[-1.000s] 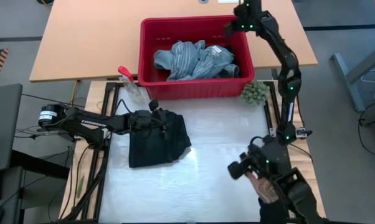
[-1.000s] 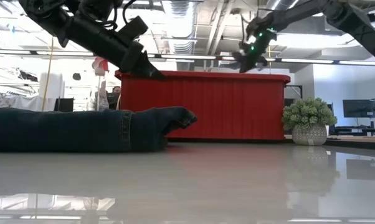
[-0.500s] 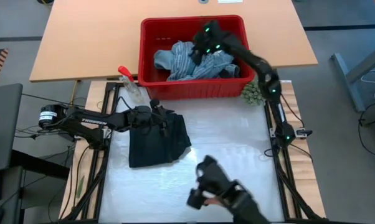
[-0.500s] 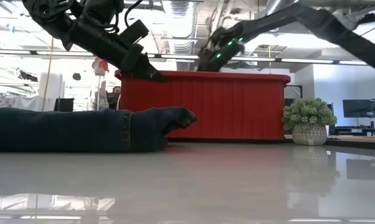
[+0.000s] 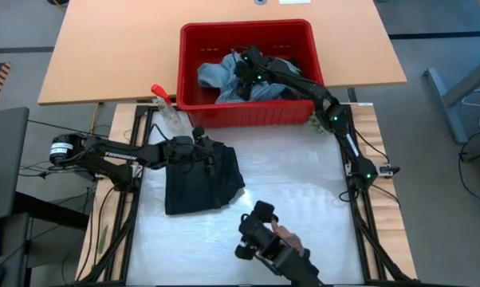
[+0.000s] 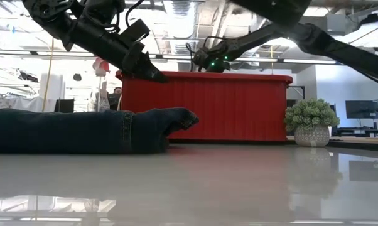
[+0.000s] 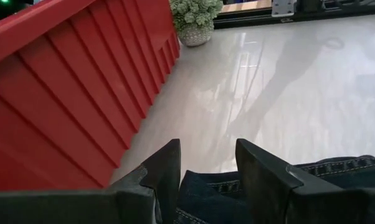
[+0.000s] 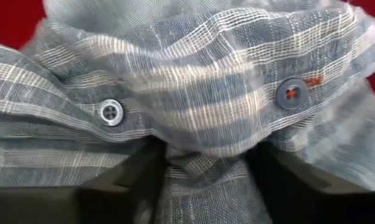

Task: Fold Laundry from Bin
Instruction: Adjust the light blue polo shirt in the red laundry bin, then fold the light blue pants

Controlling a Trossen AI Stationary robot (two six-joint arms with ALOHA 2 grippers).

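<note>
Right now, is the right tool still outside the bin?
No, in the high view the right tool is down inside the red bin, over the striped shirt.

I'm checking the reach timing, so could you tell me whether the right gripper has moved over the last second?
Yes. In the high view the right gripper has swung from beyond the bin's far right corner to over the striped shirt inside it.

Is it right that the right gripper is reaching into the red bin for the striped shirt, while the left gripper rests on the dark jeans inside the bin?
Not quite. The dark jeans lie on the table in front of the red bin, as the high view shows. The left gripper hovers over them there, while the right gripper reaches into the bin for the striped shirt.
</note>
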